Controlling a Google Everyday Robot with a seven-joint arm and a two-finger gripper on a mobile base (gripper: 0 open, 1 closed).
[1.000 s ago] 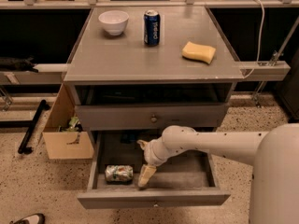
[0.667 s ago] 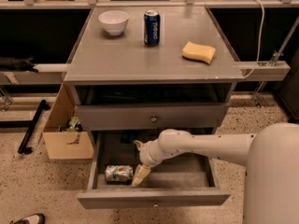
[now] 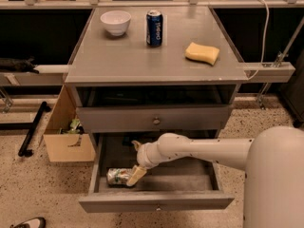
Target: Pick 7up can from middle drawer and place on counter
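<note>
The 7up can [image 3: 117, 176] lies on its side at the left of the open middle drawer [image 3: 156, 201], silvery with green print. My gripper [image 3: 134, 175] reaches down into the drawer from the right on a white arm. Its cream fingertips [image 3: 136, 174] are at the can's right end, touching or overlapping it. The counter [image 3: 152, 53] is the grey top of the cabinet above.
On the counter stand a white bowl [image 3: 116, 22], a dark blue Pepsi can [image 3: 154, 28] and a yellow sponge [image 3: 202, 52]. A closed drawer with a round knob [image 3: 156, 121] sits above the open one. A cardboard box [image 3: 66, 132] stands on the floor at the left.
My gripper has moved left inside the drawer, from the middle to the right end of the 7up can. The can has not moved.
</note>
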